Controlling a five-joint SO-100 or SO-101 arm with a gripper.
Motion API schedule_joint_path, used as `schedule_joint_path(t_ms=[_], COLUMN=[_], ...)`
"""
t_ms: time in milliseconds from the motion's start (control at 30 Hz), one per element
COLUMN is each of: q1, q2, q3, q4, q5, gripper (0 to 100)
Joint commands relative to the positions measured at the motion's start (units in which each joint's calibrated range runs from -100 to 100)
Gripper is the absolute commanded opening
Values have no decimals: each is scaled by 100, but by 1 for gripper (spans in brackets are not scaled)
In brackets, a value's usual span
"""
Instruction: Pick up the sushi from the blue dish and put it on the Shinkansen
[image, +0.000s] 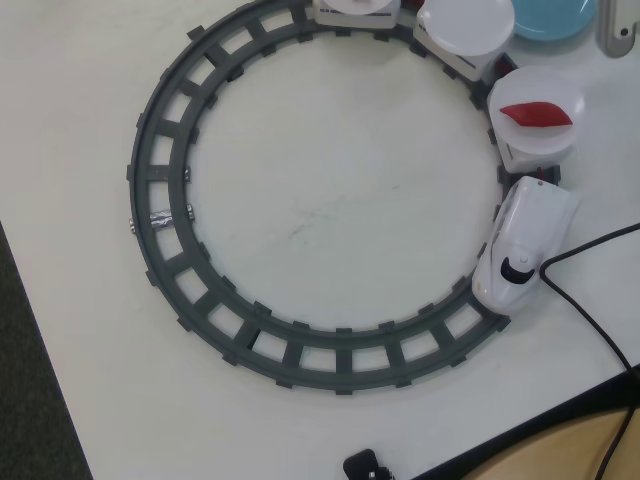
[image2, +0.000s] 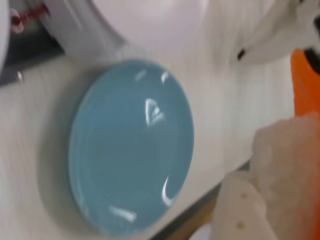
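Observation:
In the wrist view the sushi (image2: 287, 160), a white rice block with an orange strip along its right side, sits close to the lens, lifted clear of the blue dish (image2: 130, 145). My gripper (image2: 292, 200) is shut on it. One white finger (image2: 240, 210) presses its left side; the other finger is hidden. The dish is bare. In the overhead view the blue dish (image: 555, 15) is at the top right edge. The Shinkansen (image: 525, 245) stands on the right of the track, nose towards the bottom. Its cars carry white plates (image: 465, 25). The gripper's fingers are not in the overhead view.
The grey ring track (image: 160, 200) fills the table's middle. One car's plate (image: 545, 95) holds a dark-red piece (image: 535, 115). A black cable (image: 590, 310) runs beside the train's nose. A grey part (image: 615, 30) shows at the top right. The table edge runs along the bottom right.

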Motion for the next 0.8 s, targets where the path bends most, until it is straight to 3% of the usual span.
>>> schedule_joint_path(t_ms=[0, 267, 767], q1=[-541, -1236, -1333], q2=[-615, -648, 788], q3=[346, 1720, 2052], q4=[-470, -2165, -3252], q5=[26, 36, 42], gripper=[1, 1, 1])
